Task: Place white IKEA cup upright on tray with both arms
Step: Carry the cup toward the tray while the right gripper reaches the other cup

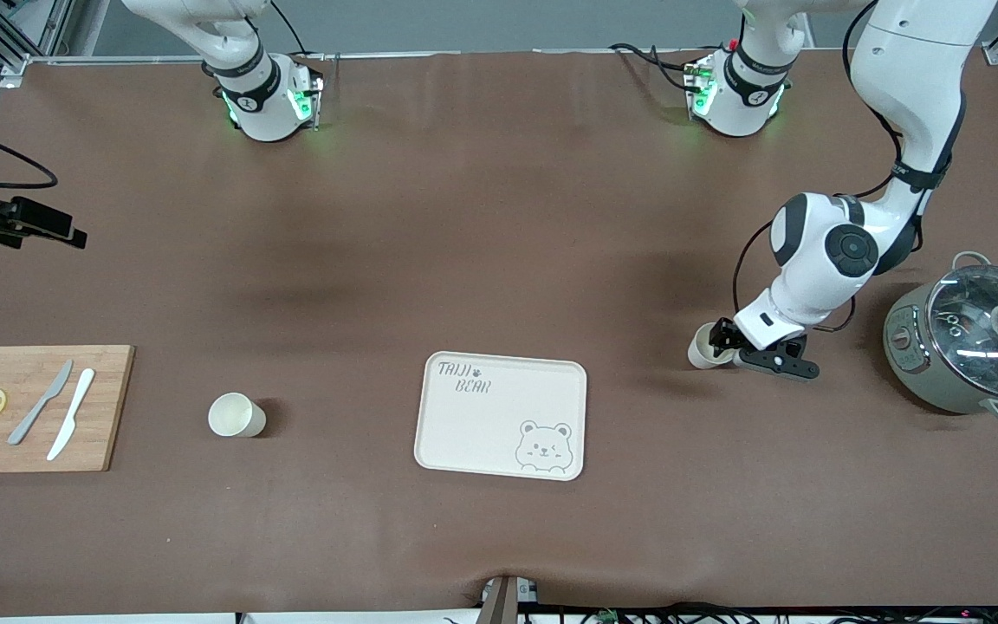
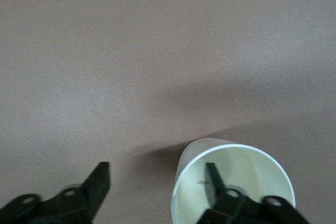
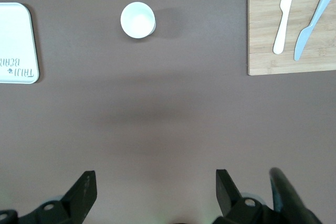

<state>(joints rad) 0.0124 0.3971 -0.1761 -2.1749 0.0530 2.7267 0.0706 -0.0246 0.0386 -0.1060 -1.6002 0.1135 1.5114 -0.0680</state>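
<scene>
Cup (image 1: 707, 347) upright (pincer (image 1: 722, 340) astride rim)

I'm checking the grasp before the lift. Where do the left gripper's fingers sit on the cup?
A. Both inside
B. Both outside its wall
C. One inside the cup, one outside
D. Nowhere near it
C: in the left wrist view one finger of the left gripper sits inside the cup, the other outside.

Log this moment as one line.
left gripper: straddling cup wall, closing | right gripper: open, waiting | tray: empty
</scene>
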